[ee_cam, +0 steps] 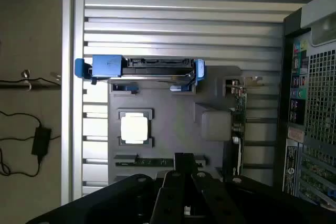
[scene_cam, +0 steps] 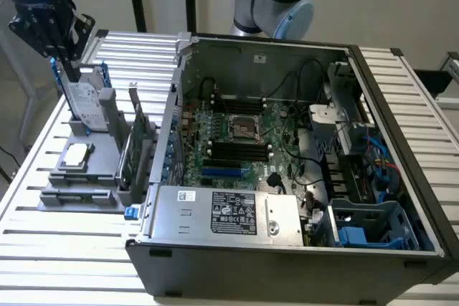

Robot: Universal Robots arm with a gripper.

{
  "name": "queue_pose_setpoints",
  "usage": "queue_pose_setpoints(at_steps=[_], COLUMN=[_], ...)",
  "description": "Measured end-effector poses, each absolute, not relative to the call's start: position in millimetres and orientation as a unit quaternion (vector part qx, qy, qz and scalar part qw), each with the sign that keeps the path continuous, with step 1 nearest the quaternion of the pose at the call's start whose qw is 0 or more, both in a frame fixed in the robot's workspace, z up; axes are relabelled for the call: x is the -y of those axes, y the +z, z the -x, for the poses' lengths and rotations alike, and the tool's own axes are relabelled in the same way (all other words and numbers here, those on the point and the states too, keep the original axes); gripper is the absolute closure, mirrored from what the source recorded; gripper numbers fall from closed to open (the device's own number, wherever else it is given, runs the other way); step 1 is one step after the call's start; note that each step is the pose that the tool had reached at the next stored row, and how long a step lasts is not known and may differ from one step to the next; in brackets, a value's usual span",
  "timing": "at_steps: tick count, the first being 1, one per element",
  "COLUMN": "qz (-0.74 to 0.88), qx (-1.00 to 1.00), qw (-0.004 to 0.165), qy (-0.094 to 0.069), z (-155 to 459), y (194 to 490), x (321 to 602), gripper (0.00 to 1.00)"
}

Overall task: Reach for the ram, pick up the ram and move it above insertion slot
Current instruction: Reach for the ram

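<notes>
Bright, even light. The square chip (ee_cam: pixel 134 128) glows white with glare. Inside the computer case (scene_cam: pixel 272 59) it is shady.

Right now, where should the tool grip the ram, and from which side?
Probably the upper long edge of the ram, near its middle, from straight above: it seems to stand on edge in the grey holder, leaving that thin edge free.

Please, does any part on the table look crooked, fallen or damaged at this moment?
Nothing stands out. The hard drive and the expansion card stand in their places in the gray holder, the ram sits straight in its slot of that holder, and the processor lies flat in its tray.
</notes>
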State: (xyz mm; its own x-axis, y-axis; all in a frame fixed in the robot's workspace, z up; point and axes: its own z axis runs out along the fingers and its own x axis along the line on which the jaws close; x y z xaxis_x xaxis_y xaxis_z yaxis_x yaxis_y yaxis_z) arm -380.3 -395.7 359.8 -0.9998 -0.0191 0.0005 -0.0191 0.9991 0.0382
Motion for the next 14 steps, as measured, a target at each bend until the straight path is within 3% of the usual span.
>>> queue_pose_setpoints(at_steps=[14], qz=[-0.010], qx=[1.000], qw=[0.001], qy=[-0.019], z=[380.3], y=[359.9], x=[395.8], gripper=[0.89])
